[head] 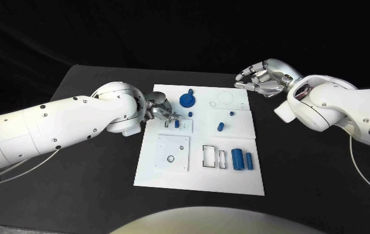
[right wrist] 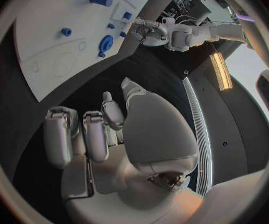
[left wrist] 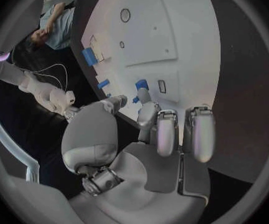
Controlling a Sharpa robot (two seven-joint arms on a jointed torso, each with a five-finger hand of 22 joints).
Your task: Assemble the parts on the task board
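Left hand (head: 160,111) fingers pinching a small blue part (head: 176,122) mid-frame over the task board (head: 200,183); right hand (head: 262,80) loosely curled, idle upper right; slight tilt risks jamming.

No text, label, brand or number could be read anywhere. The task board (head: 231,183) carried only thin black outlines, circles at its far end and rectangles nearer, with no lettering that could be made out.
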